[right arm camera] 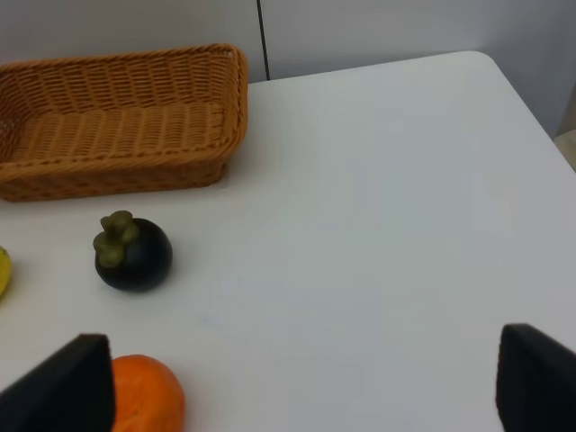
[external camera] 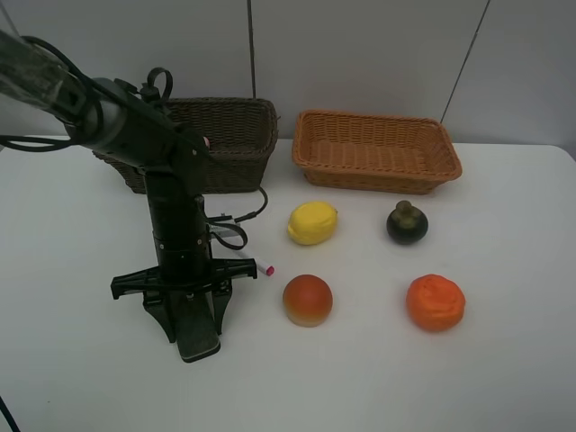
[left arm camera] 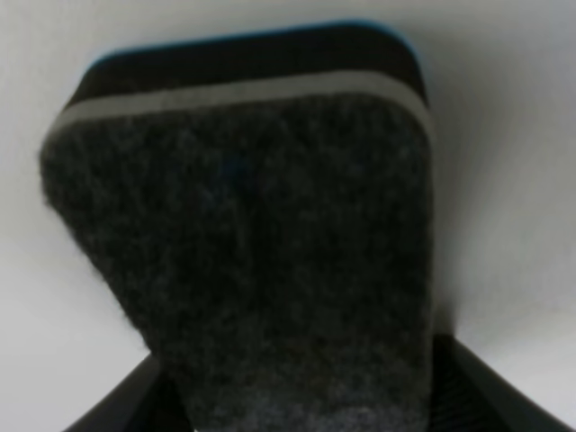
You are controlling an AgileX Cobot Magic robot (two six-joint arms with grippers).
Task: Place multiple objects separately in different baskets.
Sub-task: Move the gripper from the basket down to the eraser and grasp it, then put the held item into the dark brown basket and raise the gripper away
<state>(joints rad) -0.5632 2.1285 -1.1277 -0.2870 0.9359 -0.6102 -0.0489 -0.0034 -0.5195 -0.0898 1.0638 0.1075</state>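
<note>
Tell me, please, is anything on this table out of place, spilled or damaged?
Nothing stands out. The lemon, mangosteen, orange and red-orange fruit sit apart and whole; the dark basket and tan basket stand upright; the marker lies flat.

The left arm (external camera: 171, 216) slants down, the left end effector (external camera: 196, 335) pointing downward. The right end effector (right arm camera: 297, 382) gapes wide.

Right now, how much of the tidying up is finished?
Nothing surely done: the orange-tan basket is empty, and inside the dark basket little shows. In hand: the left gripper straddles the black eraser. Still to go: white marker, lemon, mangosteen, orange and red-orange fruit lie on the table.
</note>
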